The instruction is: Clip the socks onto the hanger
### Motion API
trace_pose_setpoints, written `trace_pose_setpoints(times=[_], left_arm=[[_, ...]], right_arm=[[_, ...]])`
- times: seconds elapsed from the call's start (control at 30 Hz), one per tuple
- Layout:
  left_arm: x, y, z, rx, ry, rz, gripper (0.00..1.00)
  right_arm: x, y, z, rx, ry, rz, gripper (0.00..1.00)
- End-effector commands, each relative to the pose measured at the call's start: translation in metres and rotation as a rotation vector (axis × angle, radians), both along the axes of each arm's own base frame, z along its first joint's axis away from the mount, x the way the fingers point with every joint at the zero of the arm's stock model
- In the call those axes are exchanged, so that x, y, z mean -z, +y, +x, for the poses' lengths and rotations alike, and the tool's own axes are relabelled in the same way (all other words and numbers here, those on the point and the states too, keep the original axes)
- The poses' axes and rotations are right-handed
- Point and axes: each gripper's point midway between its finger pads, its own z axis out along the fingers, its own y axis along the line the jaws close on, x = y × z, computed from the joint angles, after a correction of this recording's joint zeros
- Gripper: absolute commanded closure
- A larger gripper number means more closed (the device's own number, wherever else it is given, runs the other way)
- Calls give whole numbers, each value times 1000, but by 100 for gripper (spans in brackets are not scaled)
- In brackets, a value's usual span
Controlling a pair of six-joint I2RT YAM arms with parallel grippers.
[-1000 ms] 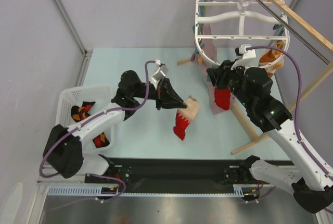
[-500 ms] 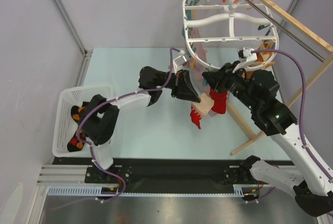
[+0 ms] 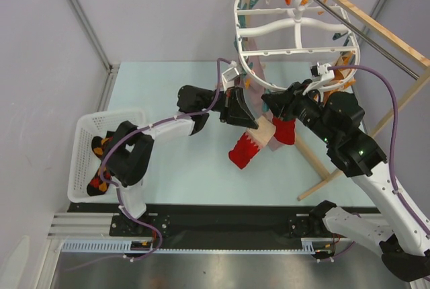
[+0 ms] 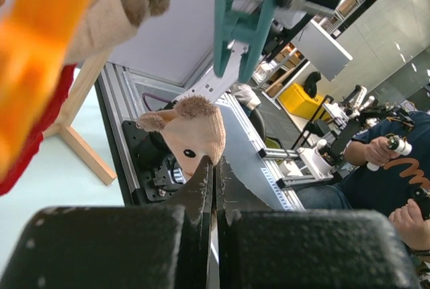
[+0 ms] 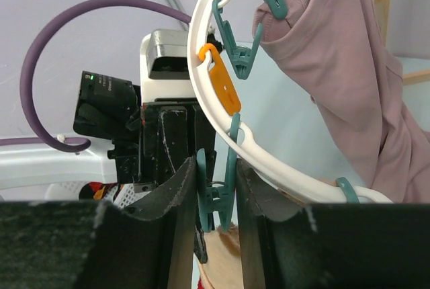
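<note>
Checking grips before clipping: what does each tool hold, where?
Left tool: red sock, by its beige animal-face end. Right tool: teal clip on the hanger, squeezed across its sides.

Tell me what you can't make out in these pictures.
- Top view: whether the red-and-beige sock is clipped; left pincer and right pincer cover that spot.
- Left wrist: orange blur at the left edge, too close.

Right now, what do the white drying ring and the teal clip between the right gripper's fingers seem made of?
White drying ring: probably moulded plastic, smooth, slightly glossy, with rounded seamless bars. Teal clip: likely hard plastic too, fairly matte, with crisp moulded edges.
</note>
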Motion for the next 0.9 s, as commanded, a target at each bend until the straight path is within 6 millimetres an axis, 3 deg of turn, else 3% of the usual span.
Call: trace_pose_setpoints(times=[0.0, 0.87], left_arm=[[-55, 20, -19, -21, -380, -313, 100], [-85, 19, -4, -60, -393, -370, 100]], right_arm=[[-2, 11, -17, -103, 4, 11, 100], [0, 12, -20, -115, 12, 22, 100]])
